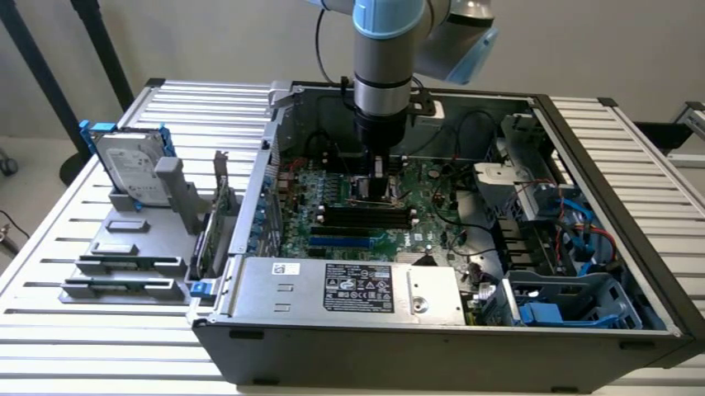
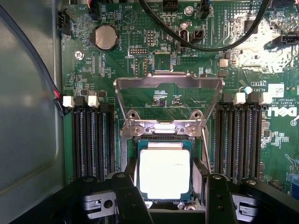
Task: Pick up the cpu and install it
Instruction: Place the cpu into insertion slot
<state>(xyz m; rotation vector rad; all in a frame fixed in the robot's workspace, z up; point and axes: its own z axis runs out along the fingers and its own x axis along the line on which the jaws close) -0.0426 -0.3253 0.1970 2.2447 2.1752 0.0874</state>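
Note:
The cpu (image 2: 164, 173), a square chip with a shiny silver top, lies in or just over the motherboard socket (image 2: 163, 140). The socket's metal load plate (image 2: 168, 84) is flipped open. My gripper (image 2: 166, 191) reaches straight down into the open computer case, and its black fingers (image 2: 128, 191) flank the chip on two opposite sides, close against its edges. In the exterior view the gripper (image 1: 375, 188) stands over the middle of the green motherboard (image 1: 330, 210).
Black memory slots (image 2: 91, 140) run on both sides of the socket, and black cables (image 2: 210, 44) arch above it. The case holds a silver power supply (image 1: 352, 289) and drive cages (image 1: 551, 214). A grey parts holder (image 1: 127, 256) with a hard drive (image 1: 130, 165) sits at the exterior view's left.

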